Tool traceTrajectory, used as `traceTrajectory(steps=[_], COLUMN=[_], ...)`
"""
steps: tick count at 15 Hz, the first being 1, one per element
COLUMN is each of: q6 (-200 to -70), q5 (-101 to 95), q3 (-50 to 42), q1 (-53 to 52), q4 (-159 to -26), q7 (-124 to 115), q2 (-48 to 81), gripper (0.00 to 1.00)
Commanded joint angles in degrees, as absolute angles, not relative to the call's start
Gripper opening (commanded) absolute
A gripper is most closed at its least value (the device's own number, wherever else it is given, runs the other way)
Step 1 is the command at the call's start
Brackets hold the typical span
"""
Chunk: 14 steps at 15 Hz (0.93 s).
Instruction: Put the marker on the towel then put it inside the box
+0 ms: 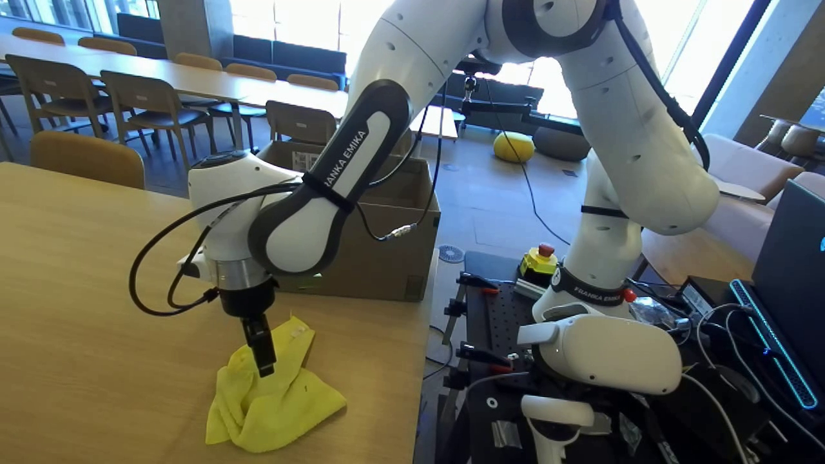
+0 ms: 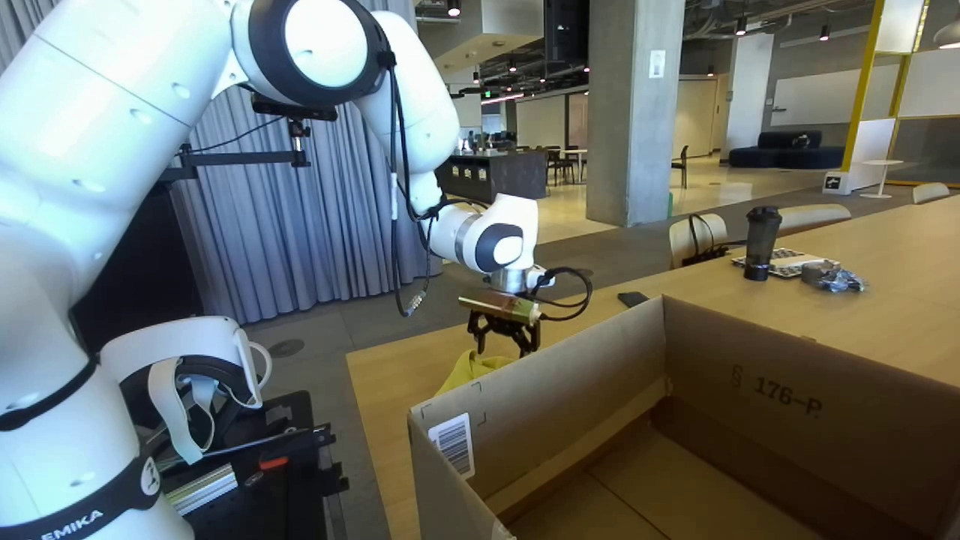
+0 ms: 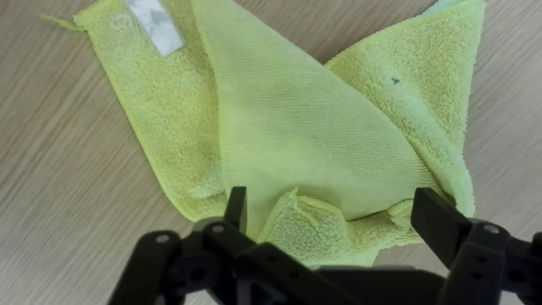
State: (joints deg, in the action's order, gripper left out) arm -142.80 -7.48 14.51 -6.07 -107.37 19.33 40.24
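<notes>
Marker not visible, possibly under a fold of the towel on the worktop, so first placement is unconfirmed; gripper is spread wide over it, and transfer into box remains.

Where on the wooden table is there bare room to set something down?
Bare wood: the table left of the towel in an exterior view, plus the patch bordered by towel, box and table edge. Crowded: the towel spot, with the open tool above it.
</notes>
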Motion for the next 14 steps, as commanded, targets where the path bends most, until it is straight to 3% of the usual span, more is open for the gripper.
traceTrajectory(steps=[1,14], q6=[-141.0,-141.5], q5=[-6.6,-7.7], q3=[16.0,11.7], q1=[-6.1,-13.3], q4=[-111.6,-110.7], q7=[21.8,9.6], q2=[35.9,38.7], gripper=[1.0,1.0])
